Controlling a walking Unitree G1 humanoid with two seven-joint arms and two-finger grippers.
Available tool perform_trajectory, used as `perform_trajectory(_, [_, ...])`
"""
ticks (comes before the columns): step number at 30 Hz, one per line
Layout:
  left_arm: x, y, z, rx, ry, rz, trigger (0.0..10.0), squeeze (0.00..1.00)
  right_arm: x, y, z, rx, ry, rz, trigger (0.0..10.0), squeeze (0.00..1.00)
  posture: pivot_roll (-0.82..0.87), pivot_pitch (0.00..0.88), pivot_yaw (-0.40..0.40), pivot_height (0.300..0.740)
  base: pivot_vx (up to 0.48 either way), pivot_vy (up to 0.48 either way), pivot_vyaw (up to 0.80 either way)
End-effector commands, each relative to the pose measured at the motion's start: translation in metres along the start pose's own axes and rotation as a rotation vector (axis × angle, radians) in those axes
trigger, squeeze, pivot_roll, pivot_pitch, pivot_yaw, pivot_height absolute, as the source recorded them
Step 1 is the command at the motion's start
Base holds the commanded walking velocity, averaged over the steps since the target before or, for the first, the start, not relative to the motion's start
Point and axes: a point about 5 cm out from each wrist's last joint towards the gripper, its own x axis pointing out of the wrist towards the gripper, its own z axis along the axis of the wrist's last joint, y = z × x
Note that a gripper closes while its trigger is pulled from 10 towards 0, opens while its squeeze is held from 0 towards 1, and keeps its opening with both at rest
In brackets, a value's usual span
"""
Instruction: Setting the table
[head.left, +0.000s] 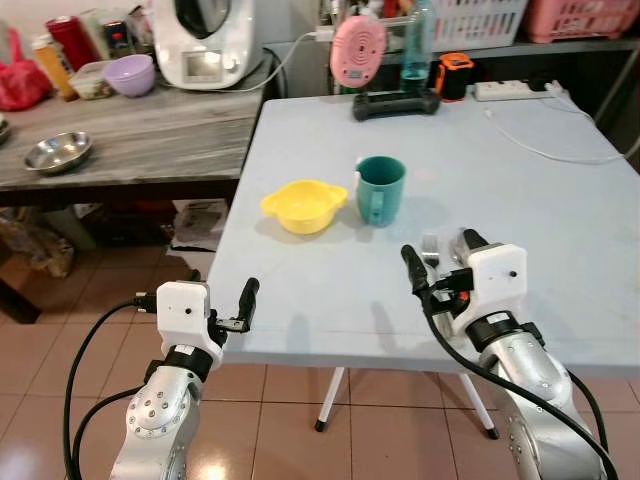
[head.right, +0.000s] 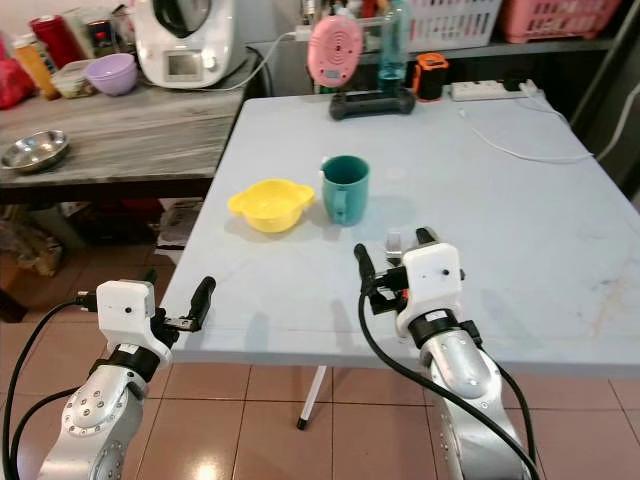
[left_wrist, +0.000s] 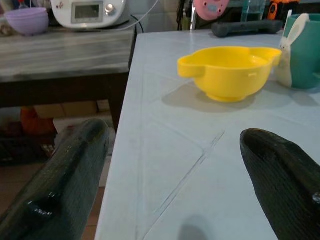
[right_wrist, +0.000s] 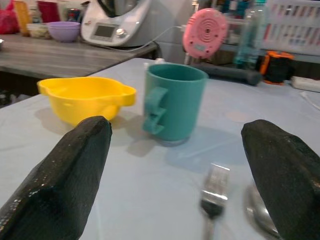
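Pale table (head.left: 520, 200), fork (right_wrist: 214, 192) between open right tool (head.left: 440, 252) fingers

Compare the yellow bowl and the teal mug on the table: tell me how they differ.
The yellow bowl is wide and shallow; the teal mug is tall and narrow. The bowl has small tabs at its rim on opposite sides, while the mug has one handle on its side. The bowl sits to the robot's left of the mug. Both stand upright, open side up, close together on the pale table.
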Motion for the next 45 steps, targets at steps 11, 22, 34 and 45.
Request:
perform_trajectory(11, [-0.001,0.000,0.001,0.005,-0.004,-0.023,10.0,0.00,0.003,0.003,0.001,-0.006,-0.004,0.017,10.0,0.00,-0.11,0.060,0.105,0.740,0.278,0.000,0.00])
perform_trajectory(22, [-0.002,-0.002,0.000,0.002,0.001,-0.038,10.0,0.00,0.002,0.005,0.000,-0.004,-0.001,0.020,10.0,0.00,-0.11,0.064,0.108,0.740,0.314,0.000,0.00])
perform_trajectory(34, [-0.003,-0.003,-0.002,-0.020,0.010,-0.051,10.0,0.00,0.002,0.006,-0.001,-0.005,0.001,0.023,10.0,0.00,-0.11,0.066,0.109,0.740,0.159,0.000,0.00])
perform_trajectory(45, [0.024,-0.005,0.012,-0.071,-0.007,-0.122,10.0,0.00,-0.002,0.006,-0.001,-0.015,-0.001,0.029,10.0,0.00,-0.13,0.081,0.115,0.740,0.000,0.000,0.00])
